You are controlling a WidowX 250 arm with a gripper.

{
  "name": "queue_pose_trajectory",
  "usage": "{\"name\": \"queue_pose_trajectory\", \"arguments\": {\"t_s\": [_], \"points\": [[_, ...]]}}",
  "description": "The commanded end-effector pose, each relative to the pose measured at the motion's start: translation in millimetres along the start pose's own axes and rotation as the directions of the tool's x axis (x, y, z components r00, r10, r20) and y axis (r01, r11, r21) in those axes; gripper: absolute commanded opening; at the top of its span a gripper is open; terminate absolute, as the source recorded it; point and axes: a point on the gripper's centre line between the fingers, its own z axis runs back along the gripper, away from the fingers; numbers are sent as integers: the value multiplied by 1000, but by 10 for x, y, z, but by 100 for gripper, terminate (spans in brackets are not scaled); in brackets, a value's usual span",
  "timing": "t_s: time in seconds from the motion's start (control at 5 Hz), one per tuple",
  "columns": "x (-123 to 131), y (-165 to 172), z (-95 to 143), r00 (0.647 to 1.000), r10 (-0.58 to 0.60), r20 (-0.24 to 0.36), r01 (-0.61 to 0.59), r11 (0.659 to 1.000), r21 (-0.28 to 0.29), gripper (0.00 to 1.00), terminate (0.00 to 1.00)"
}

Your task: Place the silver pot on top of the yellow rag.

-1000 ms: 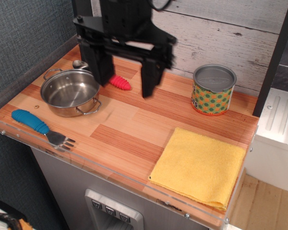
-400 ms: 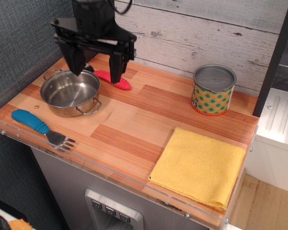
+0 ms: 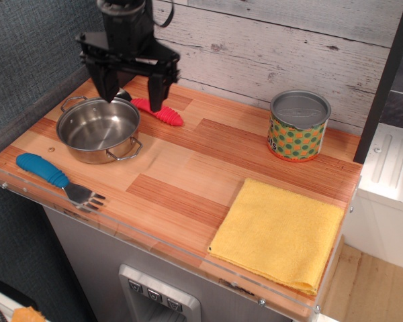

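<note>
The silver pot [image 3: 99,129] stands upright and empty at the left of the wooden counter, with thin wire loop handles at its far left and near right. The yellow rag [image 3: 279,231] lies flat at the front right corner, well away from the pot. My black gripper [image 3: 131,99] hangs open above the pot's far rim, one finger over the far-left rim and the other to the right of the rim near the red-handled utensil. It holds nothing and I cannot tell if it touches the pot.
A red-handled utensil [image 3: 158,111] lies behind the pot. A blue-handled fork [image 3: 56,176] lies at the front left edge. A green-and-orange dotted tin can [image 3: 297,126] stands at the back right. A plank wall runs behind the wooden counter [image 3: 188,168].
My gripper has moved left from the middle back of the counter to above the pot's far rim, still open. The pot, rag and can have not moved.
</note>
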Motion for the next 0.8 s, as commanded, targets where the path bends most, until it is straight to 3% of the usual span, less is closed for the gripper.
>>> {"name": "queue_pose_trajectory", "arguments": {"t_s": [0.0, 0.4, 0.6], "points": [[121, 157, -203, 999, -34, 40, 34, 999, -2, 100, 0], [187, 118, -490, 998, -33, 47, 30, 998, 50, 100, 0], [186, 122, -564, 999, -33, 40, 32, 999, 38, 100, 0]]}}
